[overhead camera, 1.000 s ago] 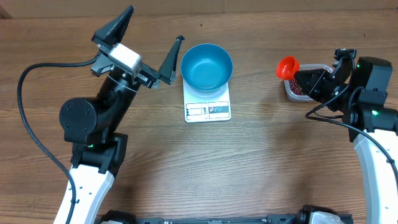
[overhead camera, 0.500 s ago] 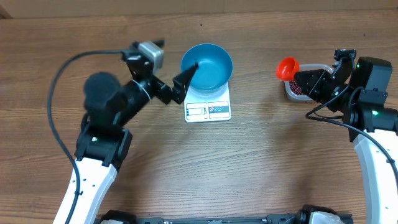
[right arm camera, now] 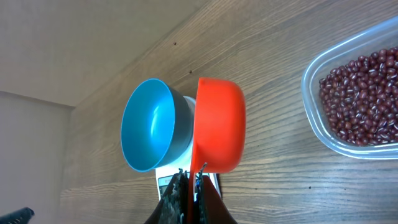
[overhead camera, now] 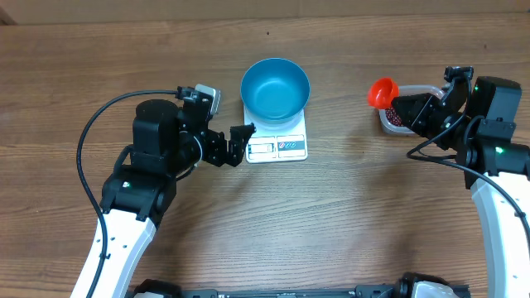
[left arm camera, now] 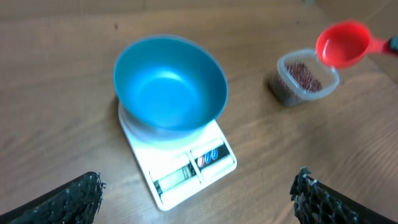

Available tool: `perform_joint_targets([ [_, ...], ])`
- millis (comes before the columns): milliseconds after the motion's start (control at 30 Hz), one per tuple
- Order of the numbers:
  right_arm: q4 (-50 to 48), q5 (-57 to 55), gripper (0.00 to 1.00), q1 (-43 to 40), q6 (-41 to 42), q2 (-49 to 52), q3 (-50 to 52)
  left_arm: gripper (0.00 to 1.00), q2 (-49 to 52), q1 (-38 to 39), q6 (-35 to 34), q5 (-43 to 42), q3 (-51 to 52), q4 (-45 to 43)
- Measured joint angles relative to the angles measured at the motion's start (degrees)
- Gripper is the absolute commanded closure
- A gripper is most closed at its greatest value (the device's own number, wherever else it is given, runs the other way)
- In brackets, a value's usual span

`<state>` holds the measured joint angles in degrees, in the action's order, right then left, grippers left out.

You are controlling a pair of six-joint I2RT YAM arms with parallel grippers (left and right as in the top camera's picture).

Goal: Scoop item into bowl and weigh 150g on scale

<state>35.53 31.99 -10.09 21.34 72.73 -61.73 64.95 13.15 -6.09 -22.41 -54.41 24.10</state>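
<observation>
Overhead and wrist views of the weighing setup. The white scale lies on the wooden table and serves as the reference. The blue bowl sits on the scale's platform, upright and empty, leaving the display edge uncovered.

Well apart from the scale, on the right arm's side, stands a clear plastic tub holding the beans, a loose maroon heap. The red scoop hangs beside the tub, on the side towards the scale. Its cup shows no beans in the left wrist view.

The right claw is closed tight on the scoop's handle. The left claw is spread to its widest and holds nothing. It hovers just beside the scale's display edge, on the left arm's side.

Handling, as judged: the beans look hard, smooth and individually light, so they will probably roll and scatter. They are better dug out with the scoop than pinched. The hold stays on the handle, with the cup kept level on the way to the bowl. The bowl rests loose on the scale, so a nudge may shift it or upset the reading.
</observation>
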Motion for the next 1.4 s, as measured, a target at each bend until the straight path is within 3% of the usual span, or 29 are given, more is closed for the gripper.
perform_joint_targets([
  [100,0.04,-0.02,0.96,0.0,0.0,0.0,0.0,0.0,0.0,0.0,0.7,-0.04,0.0,2.03],
  [233,0.04,-0.02,0.96,0.0,-0.02,0.0,0.0,0.0,0.0,0.0,8.59,-1.27,-0.33,4.72],
  [400,0.04,-0.02,0.96,0.0,0.0,0.0,0.0,0.0,0.0,0.0,21.29,-1.49,-6.73,16.57],
  [600,0.17,-0.04,0.96,0.0,0.0,0.0,0.0,0.01,-0.07,0.0,27.19,-0.22,-12.39,15.41],
  [900,0.48,-0.04,0.96,0.0,-0.2,0.0,0.0,0.0,-0.07,0.0,16.48,4.04,-12.39,14.19],
  [1400,0.5,-0.02,0.96,0.0,-0.22,0.0,0.0,0.0,-0.07,0.0,14.99,4.68,-12.39,16.63],
])
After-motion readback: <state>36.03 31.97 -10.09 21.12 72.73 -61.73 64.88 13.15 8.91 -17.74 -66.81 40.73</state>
